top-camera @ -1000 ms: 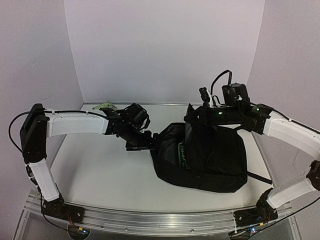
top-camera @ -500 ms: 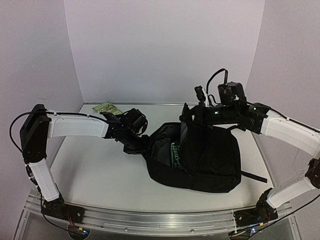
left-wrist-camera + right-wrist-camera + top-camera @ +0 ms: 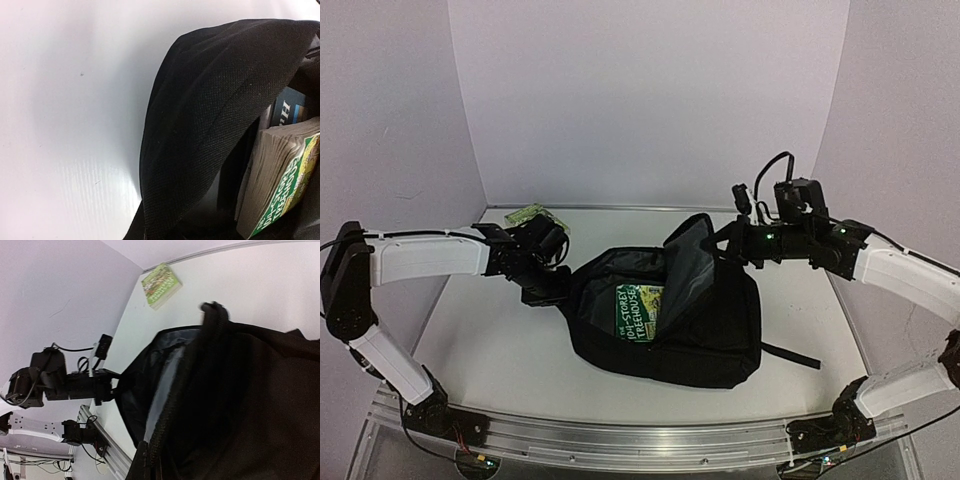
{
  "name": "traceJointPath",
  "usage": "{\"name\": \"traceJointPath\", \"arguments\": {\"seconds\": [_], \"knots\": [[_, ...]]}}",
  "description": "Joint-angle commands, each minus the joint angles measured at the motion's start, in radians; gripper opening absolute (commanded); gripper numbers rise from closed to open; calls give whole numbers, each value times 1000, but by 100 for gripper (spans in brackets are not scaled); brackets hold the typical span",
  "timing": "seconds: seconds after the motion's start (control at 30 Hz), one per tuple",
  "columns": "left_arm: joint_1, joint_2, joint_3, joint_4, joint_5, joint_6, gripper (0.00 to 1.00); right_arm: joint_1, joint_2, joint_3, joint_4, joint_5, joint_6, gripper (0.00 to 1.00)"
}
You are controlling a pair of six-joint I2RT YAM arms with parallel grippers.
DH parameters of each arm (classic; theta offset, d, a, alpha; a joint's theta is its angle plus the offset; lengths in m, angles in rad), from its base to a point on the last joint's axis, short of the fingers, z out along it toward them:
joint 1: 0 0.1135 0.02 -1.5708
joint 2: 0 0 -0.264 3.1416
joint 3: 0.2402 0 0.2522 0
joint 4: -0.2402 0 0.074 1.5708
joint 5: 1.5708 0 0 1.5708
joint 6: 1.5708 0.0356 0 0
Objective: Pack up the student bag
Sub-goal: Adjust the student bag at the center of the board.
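The student bag [image 3: 710, 330] is a large black backpack lying in the middle of the table with its mouth pulled wide. My left gripper [image 3: 558, 289] is shut on the left rim of the opening [image 3: 200, 115]; its fingers are hidden under the fabric. My right gripper [image 3: 724, 243] is shut on the upper flap [image 3: 212, 320] and holds it raised. Inside the bag a green paperback [image 3: 642, 300] lies cover up. Its page edges [image 3: 280, 180] show in the left wrist view, with a blue book [image 3: 290, 107] behind it.
A second green book [image 3: 530, 213] lies flat at the back left corner, also seen as the green book [image 3: 161, 285] in the right wrist view. A black strap [image 3: 795, 357] trails from the bag to the right. Purple walls close in the back and sides.
The left gripper shut on the bag's rim and drew it left. The bag slid left, its mouth opened wider and the green book inside came into view. The right gripper kept its hold on the flap.
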Motion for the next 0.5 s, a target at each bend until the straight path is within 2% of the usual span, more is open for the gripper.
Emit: {"name": "traceJointPath", "arguments": {"seconds": [0.0, 0.37, 0.47], "knots": [[9, -43, -15, 13, -30, -6, 0, -44, -25, -82, -49, 57, 6, 0], [20, -47, -52, 65, 7, -23, 3, -89, 73, -172, -187, 243, 22, 0], [20, -56, -58, 72, 9, -27, 7, -89, 74, -176, -223, 267, 13, 7]]}}
